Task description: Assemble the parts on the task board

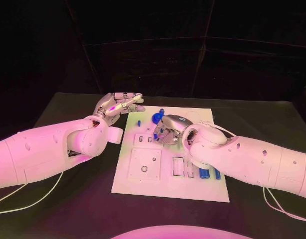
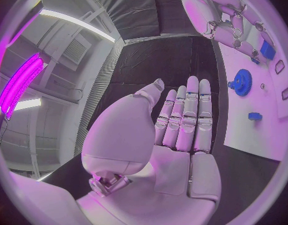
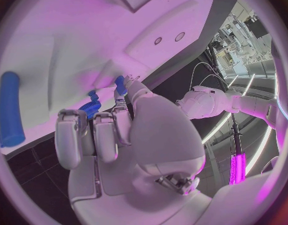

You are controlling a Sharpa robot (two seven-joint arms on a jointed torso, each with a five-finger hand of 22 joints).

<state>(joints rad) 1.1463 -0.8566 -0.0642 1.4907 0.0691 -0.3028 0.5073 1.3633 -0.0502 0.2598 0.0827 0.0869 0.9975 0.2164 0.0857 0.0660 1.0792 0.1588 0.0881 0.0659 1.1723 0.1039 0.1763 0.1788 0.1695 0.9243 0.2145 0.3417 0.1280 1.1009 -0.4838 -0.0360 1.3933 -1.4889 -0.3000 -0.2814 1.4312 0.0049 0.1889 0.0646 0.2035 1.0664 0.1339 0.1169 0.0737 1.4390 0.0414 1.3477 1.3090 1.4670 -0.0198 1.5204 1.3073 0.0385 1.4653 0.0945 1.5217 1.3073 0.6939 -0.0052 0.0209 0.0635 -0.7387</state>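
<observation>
The right hand (image 1: 169, 130) is reaching over the far half of the task board (image 1: 169, 191), its fingers curled down around a small blue part (image 3: 121, 84) — the right wrist view shows the fingertips pinching it above the white surface. A blue gear (image 1: 156, 117) is standing just beyond the hand, toward the board's far edge, and a smaller blue piece (image 1: 139, 121) is lying beside it to the left. In the left wrist view the gear (image 2: 242, 81) and that small piece (image 2: 255, 116) are sitting apart on the plate. Near the board's right side, blue rods (image 1: 206, 174) are lying beside a row of narrow slots, partly covered by the right forearm.

The left hand (image 1: 117, 106) is hovering off the board's far-left corner, above the black table (image 1: 67, 107) — released, fingers straight and held together, grasping nothing. The near half of the board, with its square recess, is lying uncovered between the two forearms.
</observation>
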